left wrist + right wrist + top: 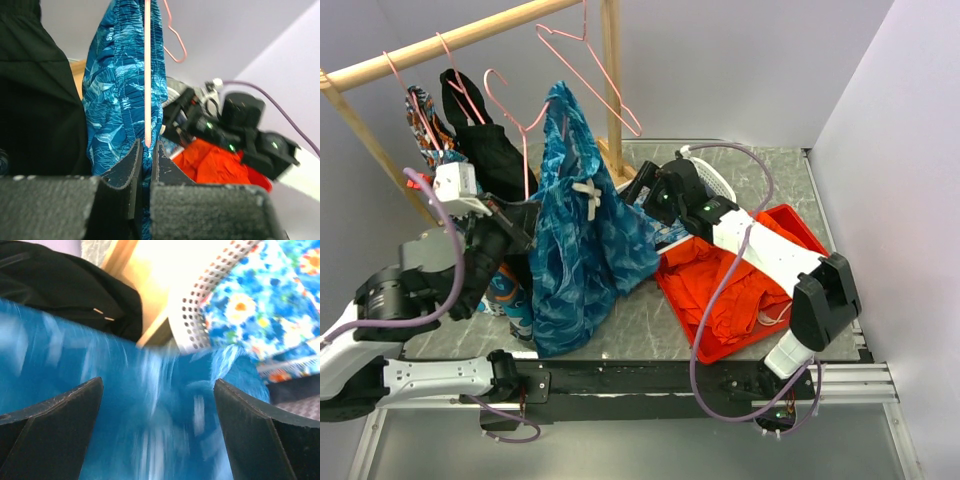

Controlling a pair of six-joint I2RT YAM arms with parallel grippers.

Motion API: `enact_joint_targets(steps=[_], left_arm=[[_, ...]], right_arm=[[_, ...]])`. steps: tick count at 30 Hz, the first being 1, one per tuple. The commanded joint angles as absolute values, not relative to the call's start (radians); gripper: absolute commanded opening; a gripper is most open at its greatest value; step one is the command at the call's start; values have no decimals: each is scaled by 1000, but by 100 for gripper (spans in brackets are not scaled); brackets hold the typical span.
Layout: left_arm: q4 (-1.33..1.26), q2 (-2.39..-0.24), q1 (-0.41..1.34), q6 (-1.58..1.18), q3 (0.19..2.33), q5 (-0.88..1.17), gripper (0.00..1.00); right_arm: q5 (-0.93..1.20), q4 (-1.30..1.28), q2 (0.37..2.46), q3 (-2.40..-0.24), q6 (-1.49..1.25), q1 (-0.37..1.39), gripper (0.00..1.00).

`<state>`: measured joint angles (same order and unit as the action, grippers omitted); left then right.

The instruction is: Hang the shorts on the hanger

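Top view: shorts (580, 240) hang draped over the hanger (527, 150), lifted clear of the worktop (640, 335), in front of the wooden rail (450, 40). The left hand (523, 212) grips the hanger low on the wire from the left. That probably leaves the hook free for the rail and lets the cloth drop straight. The right hand (640, 186) sits just beside the shorts' right edge, near the white drawstring (588, 192), prob. there to tug or even out the fabric. A black garment (495, 150) hangs behind, and an orange-red garment (730, 290) lies to the right.

Left wrist view: left hand (146, 150) is clenched on the pink hanger (147, 75), w/ the wire running straight up out of the pinch. Shorts (117, 90) fold over both sides of it, and some cloth seems caught in the pinch too.

Right wrist view: right hand (157, 385) is released, fingers spread wide w/ nothing held. The shorts (150, 430) fill the gap, blurred, so can't tell if they touch the fingers. Behind are a white basket (200, 315) and a flowered cloth (250, 305).
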<state>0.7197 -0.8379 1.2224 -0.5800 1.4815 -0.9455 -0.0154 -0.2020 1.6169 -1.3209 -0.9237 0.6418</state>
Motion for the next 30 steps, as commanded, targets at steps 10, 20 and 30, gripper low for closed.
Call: enact_joint_targets(steps=[10, 20, 30], left_arm=[[580, -1118, 1221, -494, 1703, -1272, 1], [615, -1304, 1040, -505, 1815, -1163, 1], [584, -1439, 900, -532, 1905, -1104, 1]], right_arm=[[-103, -276, 1368, -1233, -920, 649, 99], [-100, -319, 1220, -1192, -868, 649, 100], [-115, -371, 1161, -1184, -807, 647, 100]])
